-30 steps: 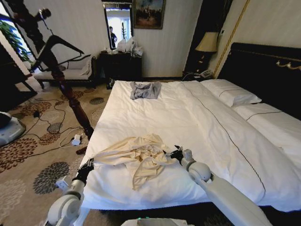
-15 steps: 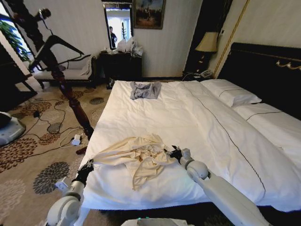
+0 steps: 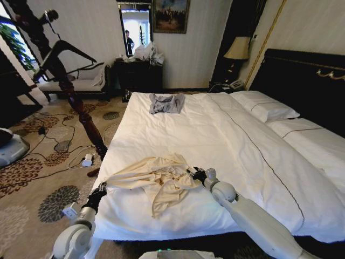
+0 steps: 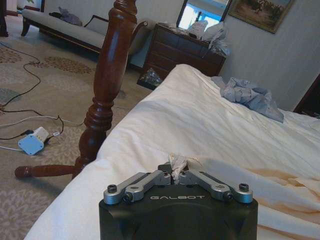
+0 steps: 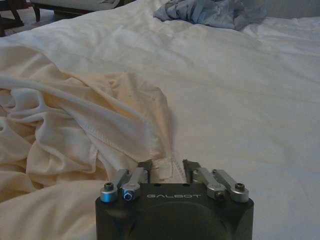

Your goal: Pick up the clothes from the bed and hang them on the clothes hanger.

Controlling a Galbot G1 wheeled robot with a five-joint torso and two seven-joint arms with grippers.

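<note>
Left gripper [image 4: 175, 173]: low at the near left corner of the bed [image 3: 226, 135], at the tip of one outstretched sleeve; in the left wrist view the jaws are pressed together on a small bunch of cream fabric that pokes up between them.
Right gripper [image 5: 165, 170]: on the bed at the shirt's right edge; in the right wrist view the jaws sit a little apart with a fold of the hem between them, and whether they grip it firmly cannot be told.
Clothes [image 3: 156, 178]: lying on the near left part of the bed, between the two grippers, crumpled in the middle, one sleeve stretched toward the left gripper, a lower part hanging toward the bed's front edge.
Look of the clothes: cream, pale yellow, thin and soft, many loose folds, a stitched hem showing in the right wrist view.
Grey-blue garment [image 3: 166, 103]: bunched up at the far end of the bed, well apart from the shirt.
Bed surface: white sheets, lightly wrinkled, white pillows [image 3: 264, 106] against a dark headboard [image 3: 302, 75] with gold trim.
Coat stand [image 3: 64, 75]: dark turned wood, leaning beside the bed's left side.
Room: patterned carpet [image 3: 32, 172] with cables and a small white-and-blue box [image 4: 32, 143], a dark dresser [image 3: 137, 75] under a mirror, a bench [image 3: 75, 83] by the wall, a lamp [image 3: 237, 49] in the corner.
</note>
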